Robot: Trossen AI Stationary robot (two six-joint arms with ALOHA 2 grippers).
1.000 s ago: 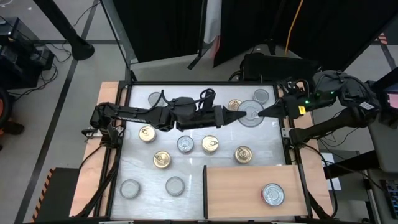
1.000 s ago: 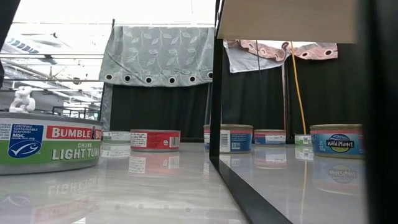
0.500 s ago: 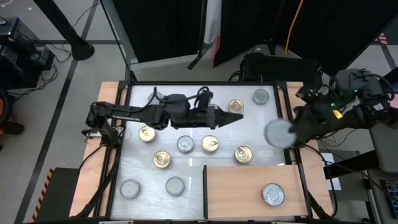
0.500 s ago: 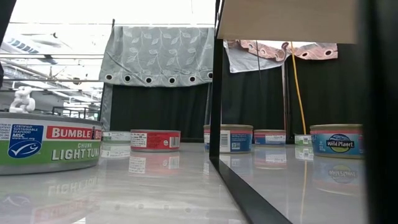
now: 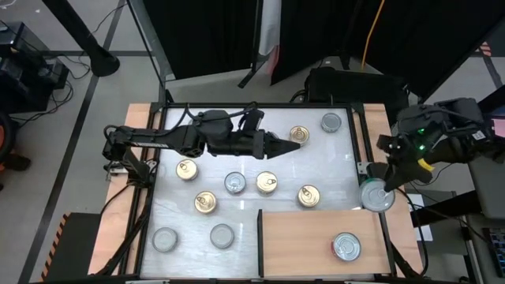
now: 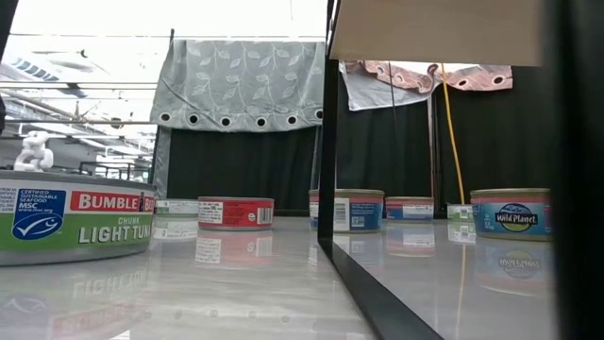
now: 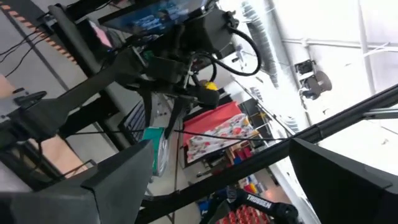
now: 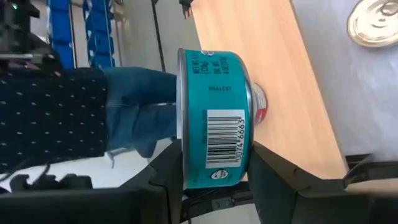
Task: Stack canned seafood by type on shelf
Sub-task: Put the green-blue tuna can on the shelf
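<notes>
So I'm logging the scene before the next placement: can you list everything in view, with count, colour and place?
Gold-top cans: five, on the white tabletop; one far, four mid-table, e.g..
Silver-top cans on the tabletop: at least five; one far right, one mid, two near left, e.g..
Can on shelf: one, silver, right side of the light-brown shelf.
Teal can: one, held at the table's right edge.
Person: dark dotted sleeve, jeans, beyond the table in the right wrist view.
Left gripper: mid-table, empty.
Right gripper: gripping the teal can.

Robotics lab: black curtains point(image 5: 205, 39), floor cables point(image 5: 31, 79), framed test table point(image 5: 331, 158).
</notes>
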